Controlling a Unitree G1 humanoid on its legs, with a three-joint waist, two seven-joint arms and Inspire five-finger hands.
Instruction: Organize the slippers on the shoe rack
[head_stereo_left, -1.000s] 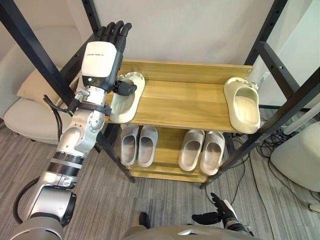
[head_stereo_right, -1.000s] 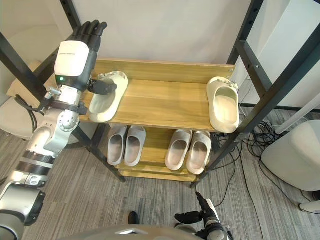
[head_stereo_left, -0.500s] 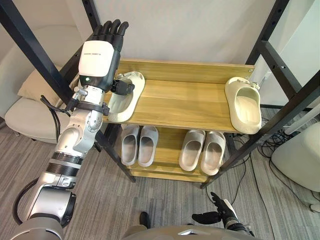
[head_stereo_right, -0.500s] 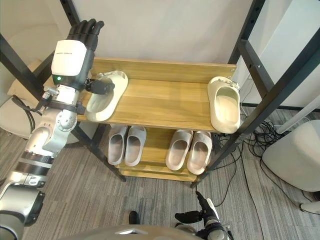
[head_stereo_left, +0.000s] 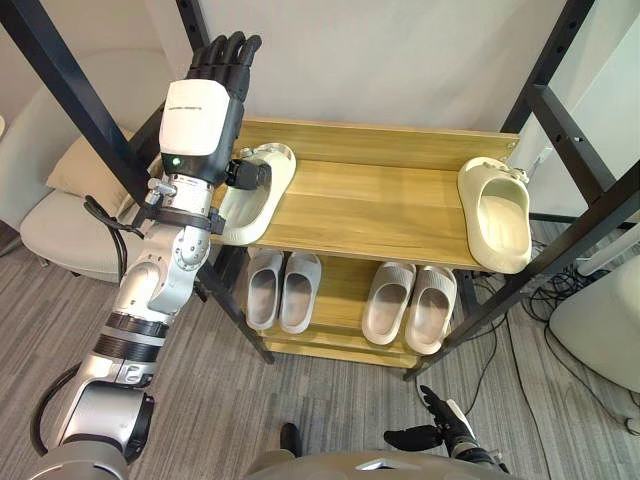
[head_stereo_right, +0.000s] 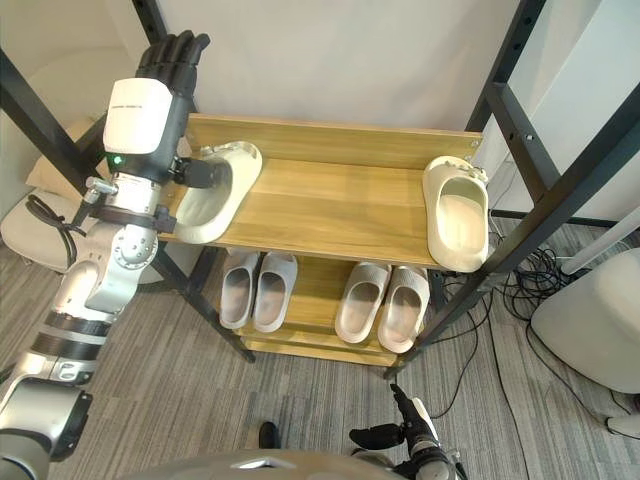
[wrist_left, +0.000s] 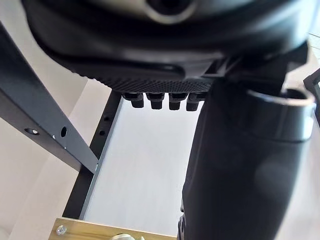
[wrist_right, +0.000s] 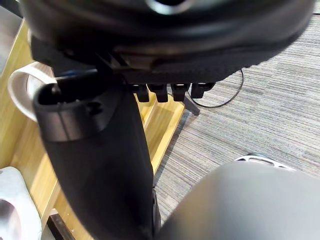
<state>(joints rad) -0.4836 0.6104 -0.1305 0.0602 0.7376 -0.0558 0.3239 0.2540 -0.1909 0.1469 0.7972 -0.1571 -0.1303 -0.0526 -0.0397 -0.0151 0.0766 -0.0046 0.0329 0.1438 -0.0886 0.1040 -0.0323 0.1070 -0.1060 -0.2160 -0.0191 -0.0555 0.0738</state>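
We see the wooden shoe rack (head_stereo_left: 370, 205) in the middle of the frame, standing between black metal posts (head_stereo_left: 60, 85) on a grey carpet (head_stereo_left: 240, 400). On its top shelf two cream slippers lie well apart. The left cream slipper (head_stereo_left: 265, 200) sits at the shelf's left end, angled, with its near end over the front edge. The right cream slipper (head_stereo_left: 497, 215) sits at the right end, opening upward. On the lower shelf (head_stereo_left: 338, 290) a grey pair (head_stereo_left: 262, 290) stands side by side at the left, and a paler pair (head_stereo_left: 388, 300) is just beside it at the right. The left hand (head_stereo_left: 203, 110) is raised in the upper left of the frame, its fingers straight and pointing up together. Its thumb (head_stereo_left: 248, 172) juts out over the left cream slipper, though we cannot tell whether it touches. The right hand (head_stereo_left: 445, 428) hangs low at the bottom edge, right of centre, fingers loosely spread and holding nothing. A pale cushioned seat (head_stereo_left: 60, 220) stands at the left edge.
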